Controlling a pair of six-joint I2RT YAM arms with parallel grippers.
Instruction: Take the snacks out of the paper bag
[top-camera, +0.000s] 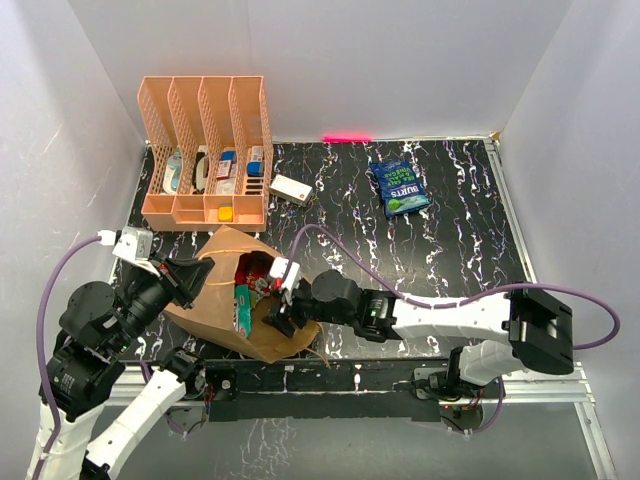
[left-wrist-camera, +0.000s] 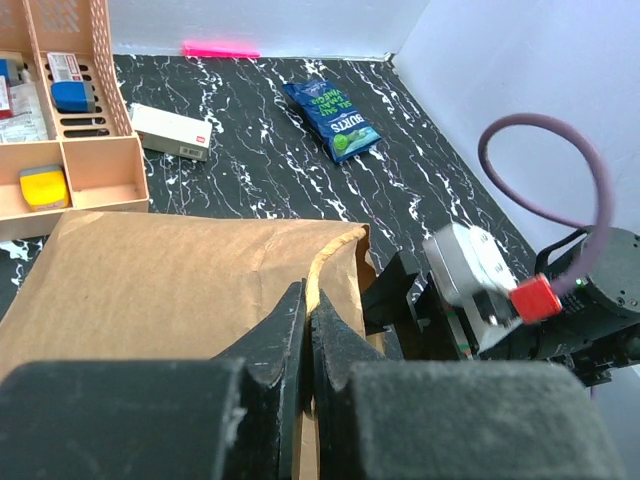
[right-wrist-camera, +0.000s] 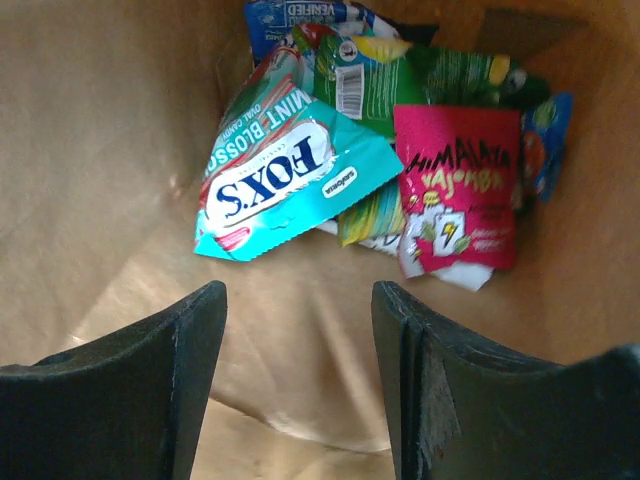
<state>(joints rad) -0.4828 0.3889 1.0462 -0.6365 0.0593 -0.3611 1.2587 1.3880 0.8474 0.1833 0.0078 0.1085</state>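
At the near edge of the table (top-camera: 470, 240) the paper bag (top-camera: 215, 310) lies on its side; the left gripper (left-wrist-camera: 307, 298) is clamped on its handle; the right gripper (right-wrist-camera: 298, 300), spread wide and empty, sits inside, facing a teal Fox's packet (right-wrist-camera: 285, 185) and a pink packet (right-wrist-camera: 458, 190); a blue chip bag (top-camera: 401, 188) lies outside

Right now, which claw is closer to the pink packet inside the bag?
Right. The right claw sits open inside the paper bag, with the pink packet just ahead of it. The left claw pinches the bag's handle from outside, farther away.
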